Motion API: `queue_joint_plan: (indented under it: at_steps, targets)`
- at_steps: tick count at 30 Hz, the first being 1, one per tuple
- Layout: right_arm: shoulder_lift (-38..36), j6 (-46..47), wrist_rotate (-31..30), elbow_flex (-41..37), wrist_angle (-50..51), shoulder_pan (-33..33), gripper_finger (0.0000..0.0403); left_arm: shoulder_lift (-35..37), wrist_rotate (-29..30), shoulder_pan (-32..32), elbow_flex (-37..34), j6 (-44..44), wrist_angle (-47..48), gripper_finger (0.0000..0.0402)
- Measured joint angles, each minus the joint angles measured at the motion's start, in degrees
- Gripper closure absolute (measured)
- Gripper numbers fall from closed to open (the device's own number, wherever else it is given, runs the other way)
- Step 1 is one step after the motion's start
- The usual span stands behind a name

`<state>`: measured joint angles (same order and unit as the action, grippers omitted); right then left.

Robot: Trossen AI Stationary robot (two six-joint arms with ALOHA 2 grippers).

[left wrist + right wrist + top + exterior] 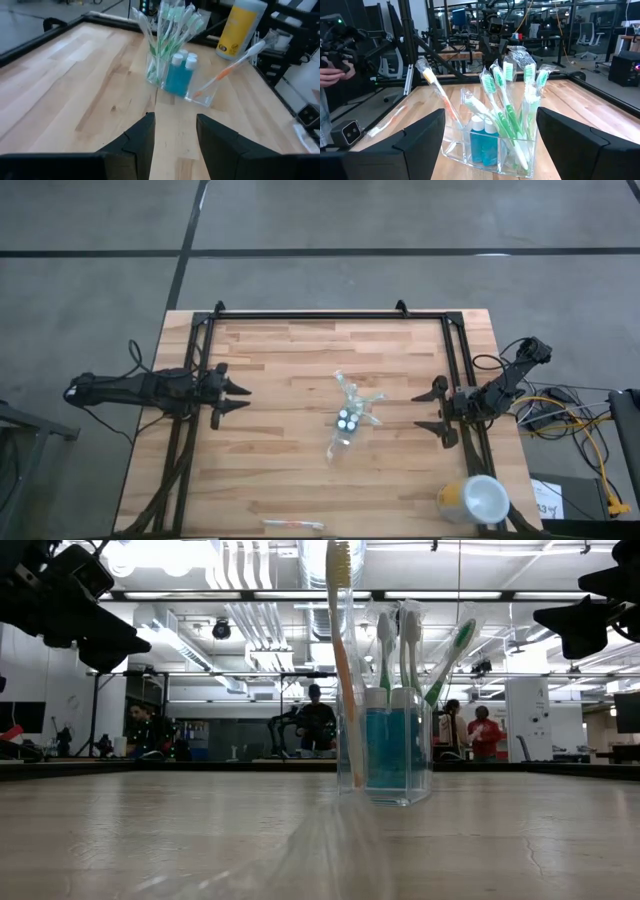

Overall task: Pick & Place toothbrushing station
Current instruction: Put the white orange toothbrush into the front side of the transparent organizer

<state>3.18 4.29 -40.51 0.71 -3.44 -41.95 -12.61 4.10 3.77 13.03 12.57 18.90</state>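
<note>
1. the clear holder (348, 420) sits about mid bench (280, 370), a touch toward 3 o'clock of centre in the high view. it's stuffed with green-and-white toothbrushes (512, 107) and little tubes with white caps (346, 420) that look blue from the side (385, 748).
2. an orange-handled toothbrush (440, 97) in a clear wrapper leans out of one end of the holder, tilted, on its own compartment side.
3. left tool (240, 393) hangs at 9 o'clock of the holder, well apart from it, jaws moderately spread and holding nothing. its wrist view shows both fingers (142, 140) with bare wood between.
4. right tool (436, 410) is at 3 o'clock of the holder, jaws spread wide, empty too, with the holder sitting in the gap between its fingers (420, 140) but farther off, not touching.
5. other stuff: a yellow container with a white top (475, 500) lies near the bench edge at about 5 o'clock, and a wrapped brush (293, 525) lies flat at the 6 o'clock edge. nothing sits between either tool and the holder.
6. the low view shows people (316, 720) in the room behind. the right wrist view catches a hand (337, 72) holding something dark, cut off at the edge.
7. from above the brushes are a pale jumble, can't count them.
</note>
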Motion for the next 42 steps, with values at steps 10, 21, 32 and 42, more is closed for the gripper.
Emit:
queue_joint_plan:
  at_steps: [10,21,32,42]
  targets:
    - [0.00,-0.14,0.00,0.00,0.09,0.00,0.0102,-3.66,-4.91,0.03,10.27,-6.08,-0.92,0.0252]
    - [-0.02,0.02,0.00,0.00,0.11,-0.02,0.0099,-20.63,-4.70,0.04,23.79,-10.30,3.49,0.0252]
    - [-0.02,-0.14,0.00,0.00,0.13,-0.02,0.0096,-31.85,-13.73,0.46,24.51,-14.53,4.22,0.0252]
    - [0.02,0.04,0.01,0.00,0.15,0.00,0.0106,-33.65,-16.82,0.72,24.47,-7.59,3.94,0.0252]
